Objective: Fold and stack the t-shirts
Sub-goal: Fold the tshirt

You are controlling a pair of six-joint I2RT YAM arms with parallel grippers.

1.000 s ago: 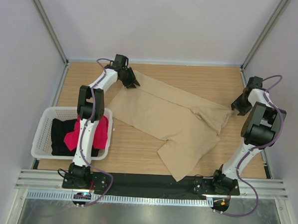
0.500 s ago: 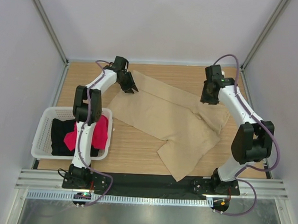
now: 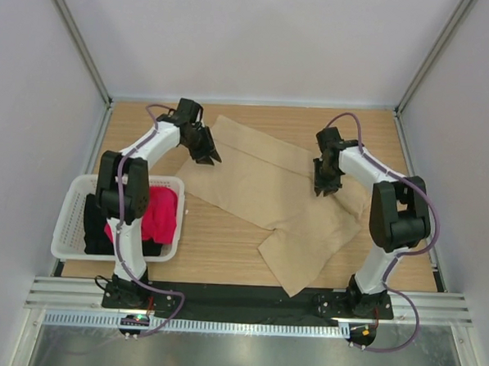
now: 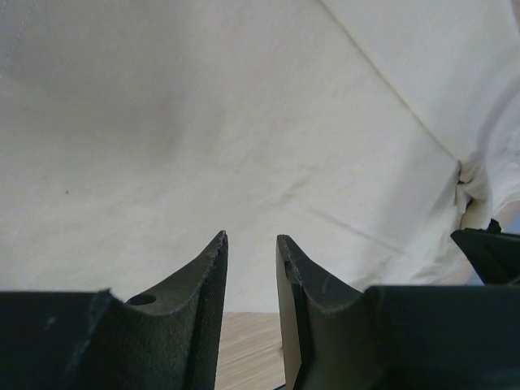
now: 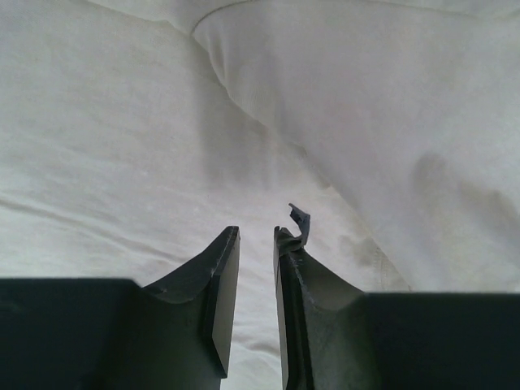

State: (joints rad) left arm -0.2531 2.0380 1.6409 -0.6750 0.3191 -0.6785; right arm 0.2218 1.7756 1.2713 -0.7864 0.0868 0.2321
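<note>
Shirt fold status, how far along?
Done: nothing folded or stacked. In hand: tan t-shirt lies spread and rumpled on the table, left gripper and right gripper over it, jaws slightly apart, no cloth visibly pinched. Left: fold it, then the red-pink t-shirt and black t-shirt in the basket, then stack.

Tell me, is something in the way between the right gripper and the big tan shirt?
No, nothing visible is. The right gripper is right over the tan t-shirt, and its wrist camera shows only bare cloth ahead of it.
</note>
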